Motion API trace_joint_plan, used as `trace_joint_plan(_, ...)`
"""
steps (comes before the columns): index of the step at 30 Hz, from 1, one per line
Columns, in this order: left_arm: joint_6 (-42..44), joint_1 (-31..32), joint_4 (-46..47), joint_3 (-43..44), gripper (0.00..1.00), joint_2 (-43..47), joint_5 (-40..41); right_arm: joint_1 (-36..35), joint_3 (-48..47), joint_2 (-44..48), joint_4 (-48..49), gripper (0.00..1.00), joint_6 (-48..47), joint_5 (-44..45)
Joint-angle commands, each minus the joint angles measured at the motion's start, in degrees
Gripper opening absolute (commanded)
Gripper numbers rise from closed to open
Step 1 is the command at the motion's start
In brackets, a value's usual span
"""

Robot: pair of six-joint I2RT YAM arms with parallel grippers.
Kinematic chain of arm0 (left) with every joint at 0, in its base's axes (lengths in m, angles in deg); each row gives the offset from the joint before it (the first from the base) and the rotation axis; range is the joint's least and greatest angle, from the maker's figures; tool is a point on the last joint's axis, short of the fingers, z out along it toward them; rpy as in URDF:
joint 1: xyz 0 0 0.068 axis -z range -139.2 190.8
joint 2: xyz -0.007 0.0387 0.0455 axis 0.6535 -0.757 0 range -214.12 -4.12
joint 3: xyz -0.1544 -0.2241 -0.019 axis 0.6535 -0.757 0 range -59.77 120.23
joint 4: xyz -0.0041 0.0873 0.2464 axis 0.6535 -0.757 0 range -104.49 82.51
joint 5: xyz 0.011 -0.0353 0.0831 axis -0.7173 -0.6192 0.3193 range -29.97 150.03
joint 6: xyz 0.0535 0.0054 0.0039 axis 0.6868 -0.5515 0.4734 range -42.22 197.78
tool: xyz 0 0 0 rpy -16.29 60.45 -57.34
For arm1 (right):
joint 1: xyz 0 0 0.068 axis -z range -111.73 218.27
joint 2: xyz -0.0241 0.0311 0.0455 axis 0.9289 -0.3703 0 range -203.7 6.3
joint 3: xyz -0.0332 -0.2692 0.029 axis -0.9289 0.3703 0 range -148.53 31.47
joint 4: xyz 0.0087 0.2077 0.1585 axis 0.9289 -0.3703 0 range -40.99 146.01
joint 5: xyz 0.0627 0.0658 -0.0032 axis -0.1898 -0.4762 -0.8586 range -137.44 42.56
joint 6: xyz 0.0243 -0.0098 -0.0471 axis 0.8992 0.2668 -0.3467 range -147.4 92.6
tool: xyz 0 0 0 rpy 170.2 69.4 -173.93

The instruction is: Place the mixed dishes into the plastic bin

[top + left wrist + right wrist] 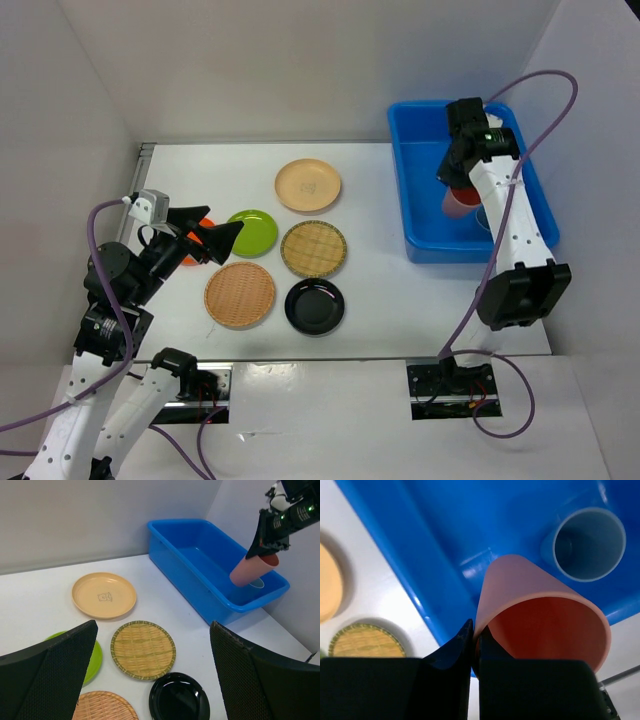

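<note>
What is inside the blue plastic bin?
A blue cup stands upright on the floor of the bin. The pink cup, pinched at its rim by the jaws of the right gripper, hangs tilted over it. The floor under the pink cup is bare.

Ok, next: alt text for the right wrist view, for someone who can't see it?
The right pincer, shut on the rim of a tilted pink cup, holds it over the blue plastic bin, where a blue cup sits. At left, on the white table, parts of a woven plate and a beige plate show.
</note>
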Motion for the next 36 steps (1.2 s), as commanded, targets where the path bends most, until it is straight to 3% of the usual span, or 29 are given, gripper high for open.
trace_joint_plan(1, -0.1, 0.2, 3.2, -0.1, 0.99, 0.0, -0.6, 3.2, 7.6, 5.1, 8.1, 0.0, -1.9, -5.9)
trace_joint_plan(11, -0.1, 0.2, 2.7, -0.1, 0.99, 0.0, 0.0, 4.5, 21.7, 4.4, 16.3, 0.0, -2.4, -7.9)
trace_joint_plan(24, 0.4, 0.2, 1.6, -0.1, 0.99, 0.5, 1.0, 4.5, 28.7, -0.2, 21.3, 0.0, -2.9, -7.9)
trace_joint_plan(36, 0.4, 0.2, 2.1, -0.1, 0.99, 0.0, 1.0, 4.5, 24.4, -0.7, 19.1, 0.39, -2.9, -7.9)
